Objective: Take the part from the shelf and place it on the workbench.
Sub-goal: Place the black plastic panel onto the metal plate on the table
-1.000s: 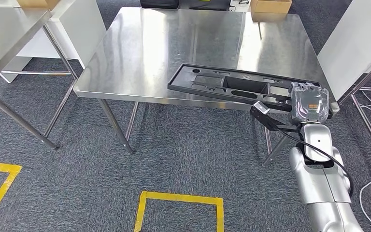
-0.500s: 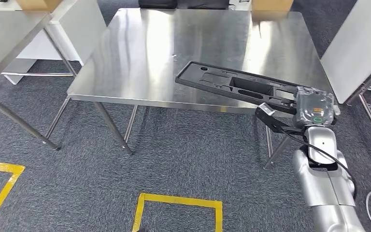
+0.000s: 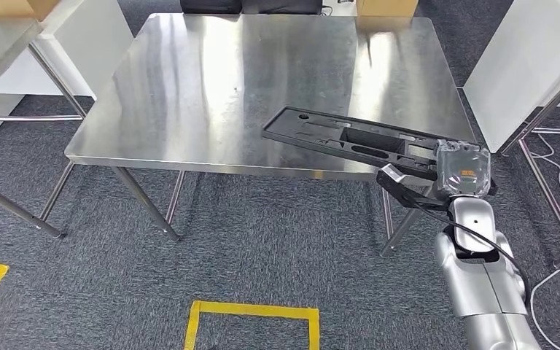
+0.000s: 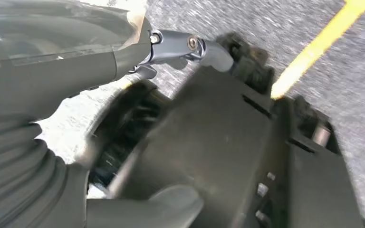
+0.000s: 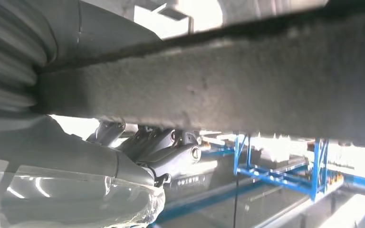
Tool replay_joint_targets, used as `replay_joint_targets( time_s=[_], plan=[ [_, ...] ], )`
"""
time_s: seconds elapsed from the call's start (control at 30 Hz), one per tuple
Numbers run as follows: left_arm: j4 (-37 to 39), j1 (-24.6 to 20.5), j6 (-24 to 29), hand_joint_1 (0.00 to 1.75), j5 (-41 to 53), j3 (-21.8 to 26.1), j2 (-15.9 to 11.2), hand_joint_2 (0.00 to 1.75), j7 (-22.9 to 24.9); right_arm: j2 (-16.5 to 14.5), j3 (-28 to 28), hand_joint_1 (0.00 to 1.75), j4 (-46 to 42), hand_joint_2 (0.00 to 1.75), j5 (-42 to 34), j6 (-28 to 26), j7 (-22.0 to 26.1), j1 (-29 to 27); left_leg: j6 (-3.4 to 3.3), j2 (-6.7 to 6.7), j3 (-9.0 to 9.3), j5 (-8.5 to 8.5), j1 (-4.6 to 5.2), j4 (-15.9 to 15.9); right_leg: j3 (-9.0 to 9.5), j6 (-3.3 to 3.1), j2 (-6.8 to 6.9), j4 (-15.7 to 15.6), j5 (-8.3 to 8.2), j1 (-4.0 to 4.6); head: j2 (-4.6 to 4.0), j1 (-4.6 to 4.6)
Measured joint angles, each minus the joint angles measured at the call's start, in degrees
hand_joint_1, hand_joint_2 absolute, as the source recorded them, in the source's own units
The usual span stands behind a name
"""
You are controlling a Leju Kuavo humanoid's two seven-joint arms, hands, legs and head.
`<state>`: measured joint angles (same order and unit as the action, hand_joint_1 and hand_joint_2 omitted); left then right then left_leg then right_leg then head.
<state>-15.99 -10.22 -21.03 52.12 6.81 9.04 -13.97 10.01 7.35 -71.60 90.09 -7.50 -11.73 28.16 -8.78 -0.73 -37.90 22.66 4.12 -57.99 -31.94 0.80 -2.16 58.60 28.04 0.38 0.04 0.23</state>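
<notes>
My right hand (image 3: 465,171) grips the right end of the long black plastic part (image 3: 350,138). The part reaches left over the near right corner of the steel workbench (image 3: 189,87), and I cannot tell whether it rests on the top. In the right wrist view the part's underside (image 5: 218,85) crosses as a wide grey band, with the right hand's dark fingers (image 5: 166,147) curled beneath it. My left hand (image 4: 123,57) hangs over the carpet with its thumb and fingers apart, holding nothing.
A second steel table (image 3: 0,44) stands at the left and a white panel (image 3: 525,65) at the right. A cardboard box (image 3: 386,7) sits beyond the workbench. Yellow tape (image 3: 251,313) marks the carpet near me, and cables (image 3: 554,292) lie at the right.
The whole picture has shifted, so the camera has moved. The part, still in my right hand, reaches about as far in as before over the workbench's front edge.
</notes>
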Motion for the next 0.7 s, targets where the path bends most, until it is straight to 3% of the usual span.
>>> replay_joint_targets(
  time_s=[0.1,0.17,0.23,0.27,0.3,0.37,0.4,0.43,0.47,0.53,0.6,0.63,0.7],
  plan=[
    [-0.1,-0.3,0.0,0.00,-0.6,-0.4,0.0,1.75,0.0,-0.1,0.2,1.75,-0.4,1.75,0.0,0.1,0.0,0.4,0.22,0.41,2.49,0.22,-0.62,2.3,-0.16,0.08,0.46,1.8,1.19,0.39,0.01,-0.28],
    [-0.2,-0.4,0.0,0.00,-1.1,-0.8,0.2,1.75,0.0,-0.1,0.4,1.75,-0.5,1.75,0.0,0.3,-0.1,0.9,0.86,0.45,3.64,0.41,-1.12,3.0,-3.00,0.12,0.83,7.6,3.34,0.28,0.00,-0.29],
    [-0.2,-0.3,0.0,0.00,-1.6,-1.1,0.3,1.75,0.0,-0.1,0.5,1.75,-0.4,1.75,0.0,0.6,-0.2,1.0,1.69,0.46,4.21,1.01,-1.57,3.1,-7.08,0.59,0.92,13.9,4.99,-0.23,0.00,-0.27],
    [-0.2,-0.1,0.0,0.00,-1.9,-1.1,0.4,1.75,0.0,-0.1,0.5,1.75,-0.3,1.75,0.0,0.7,-0.2,0.9,2.22,0.44,4.55,1.37,-1.84,3.0,-8.34,1.26,1.01,14.9,4.82,-0.65,0.00,-0.27],
    [-0.2,0.1,0.0,0.00,-2.2,-1.2,0.4,1.75,0.0,-0.1,0.6,1.75,-0.2,1.75,0.0,0.8,-0.2,0.8,2.80,0.42,4.97,1.78,-2.20,3.0,-8.65,2.35,1.17,13.7,3.50,-1.23,0.00,-0.27],
    [-0.2,0.3,0.0,0.00,-2.4,-1.4,0.4,1.75,0.0,-0.1,0.8,1.75,0.0,1.75,0.0,0.8,-0.2,0.7,4.12,0.35,5.84,2.73,-2.94,2.7,-6.92,5.14,1.67,6.4,-1.45,-2.72,0.00,-0.22],
    [-0.2,0.3,0.0,0.00,-2.5,-1.5,0.3,1.75,0.1,-0.1,1.0,1.75,0.1,1.75,0.0,0.8,-0.2,0.6,4.77,0.29,6.05,3.24,-3.20,2.3,-5.97,5.86,1.85,2.8,-2.97,-3.04,0.00,-0.11],
    [-0.2,0.4,0.1,0.00,-2.6,-1.5,0.2,1.75,0.1,-0.1,1.1,1.75,0.2,1.75,0.0,0.8,-0.2,0.6,5.32,0.24,5.93,3.76,-3.30,1.7,-5.16,5.59,1.91,0.6,-3.75,-3.17,0.00,0.01],
    [-0.2,0.4,0.1,0.00,-2.6,-1.6,0.2,1.75,0.1,-0.1,1.2,1.75,0.3,1.75,0.0,0.9,-0.2,0.6,5.75,0.23,5.76,4.31,-3.34,1.1,-4.90,4.80,1.86,-0.1,-3.64,-3.05,0.01,-0.09],
    [-0.2,0.4,0.1,0.00,-2.8,-1.8,0.1,1.75,0.1,-0.1,1.3,1.75,0.4,1.75,0.0,0.9,-0.3,0.7,6.36,0.24,5.50,5.20,-3.44,0.4,-4.47,2.65,1.61,0.4,-3.08,-2.73,0.01,-0.33],
    [-0.3,0.3,0.2,0.00,-3.0,-2.1,0.1,1.75,0.1,-0.1,1.3,1.75,0.3,1.75,0.0,0.9,-0.3,1.0,7.02,0.45,4.28,5.56,-3.74,-2.2,-3.75,1.62,1.41,0.6,-2.55,-2.69,0.01,-0.52],
    [-0.3,0.2,0.2,0.00,-3.1,-2.2,0.2,1.75,0.1,-0.1,1.4,1.75,0.3,1.75,0.0,0.9,-0.3,1.2,7.42,0.58,2.54,5.82,-3.94,-5.0,-3.23,1.16,1.32,0.5,-2.24,-2.69,0.00,-0.55],
    [-0.3,0.2,0.2,0.00,-3.3,-2.5,0.2,1.75,0.1,-0.1,1.5,1.75,0.3,1.75,0.0,1.0,-0.3,1.4,8.15,0.84,-2.71,7.35,-4.25,-12.5,-2.36,0.31,1.23,0.5,-1.49,-2.41,0.00,-0.59]
  ],
)
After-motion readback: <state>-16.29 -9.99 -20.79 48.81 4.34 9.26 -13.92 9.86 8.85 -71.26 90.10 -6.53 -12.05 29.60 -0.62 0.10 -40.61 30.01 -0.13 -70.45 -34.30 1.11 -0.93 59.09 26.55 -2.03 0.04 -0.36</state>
